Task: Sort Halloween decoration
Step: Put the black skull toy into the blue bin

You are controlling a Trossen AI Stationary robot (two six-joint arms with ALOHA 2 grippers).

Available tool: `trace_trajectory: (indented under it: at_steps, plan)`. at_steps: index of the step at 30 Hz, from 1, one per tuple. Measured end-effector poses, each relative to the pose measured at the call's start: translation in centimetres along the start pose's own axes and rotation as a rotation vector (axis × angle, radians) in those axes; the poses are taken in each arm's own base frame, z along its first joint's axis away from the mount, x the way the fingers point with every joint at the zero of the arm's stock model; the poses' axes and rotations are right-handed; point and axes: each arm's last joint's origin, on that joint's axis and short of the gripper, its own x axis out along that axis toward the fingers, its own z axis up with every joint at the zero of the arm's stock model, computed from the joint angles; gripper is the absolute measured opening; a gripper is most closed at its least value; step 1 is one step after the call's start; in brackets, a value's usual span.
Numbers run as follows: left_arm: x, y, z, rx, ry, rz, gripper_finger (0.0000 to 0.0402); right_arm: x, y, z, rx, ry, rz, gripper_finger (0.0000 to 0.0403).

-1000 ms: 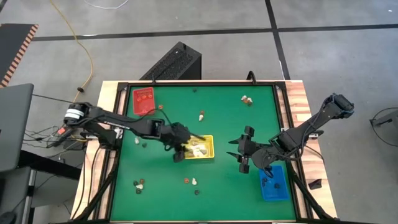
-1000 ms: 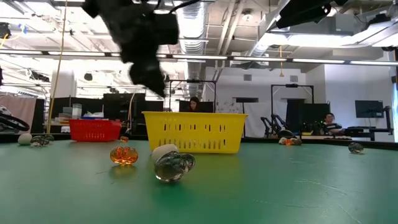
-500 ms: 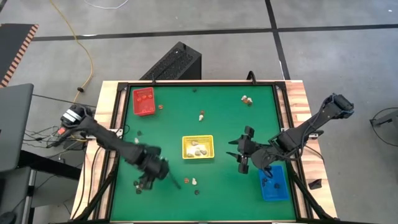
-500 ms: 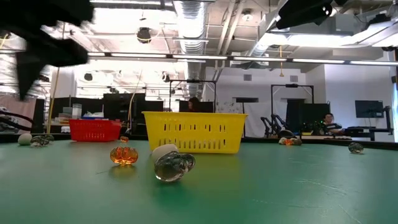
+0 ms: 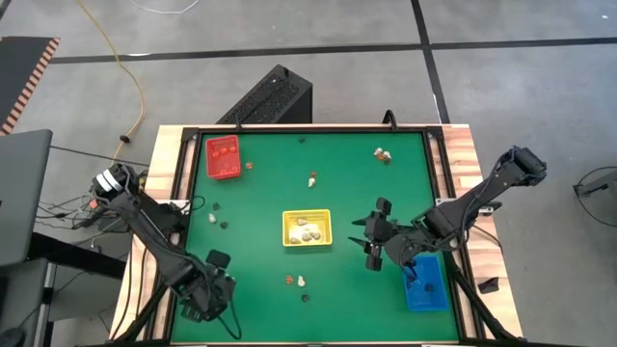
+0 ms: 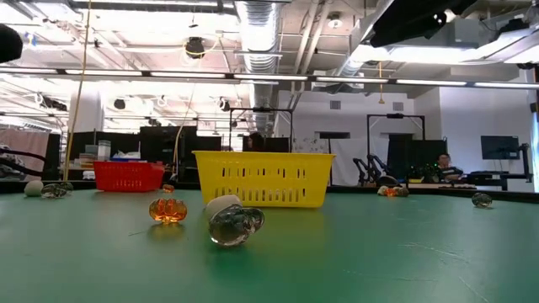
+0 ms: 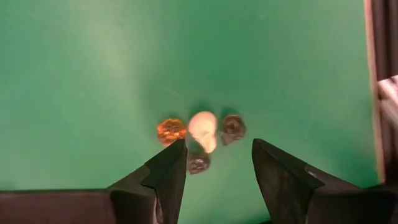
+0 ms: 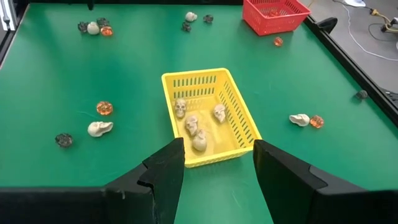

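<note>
Over four trinkets [image 7: 200, 135], seemingly a cream skull [image 7: 203, 130] among them, the left gripper [image 7: 214, 163] hung open; the right gripper [image 8: 214, 163] stood parted.

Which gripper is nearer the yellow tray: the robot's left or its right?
The right. The right gripper hangs open just beside the yellow tray, toward the blue tray. The left gripper, also open, is farther off, near the table's front-left corner.
</note>
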Motion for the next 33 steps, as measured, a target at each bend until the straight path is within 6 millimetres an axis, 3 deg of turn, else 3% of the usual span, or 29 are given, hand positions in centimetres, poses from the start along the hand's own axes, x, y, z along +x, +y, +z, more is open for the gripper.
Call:
trace_trajectory:
  at_steps: [7, 16, 26, 33]
  plan:
    - [2.4, 1.0, -2.0, -0.049, 0.105, 0.008, 0.0172, 0.0, 0.0, -0.1, -0.009, 0.006, -0.002, 0.0221]
    - [4.5, 1.7, -3.2, -0.058, 0.104, -0.011, 0.0172, 0.0, 0.0, -0.1, -0.024, 0.006, -0.002, 0.0221]
    - [5.5, 2.0, -3.5, -0.07, 0.071, -0.032, 0.017, 0.0, 0.0, -0.1, -0.024, 0.006, -0.002, 0.0221]
    - [5.8, 2.2, -3.8, -0.071, 0.077, -0.041, 0.0141, 0.0, 0.0, -0.1, -0.024, 0.006, -0.003, 0.0221]
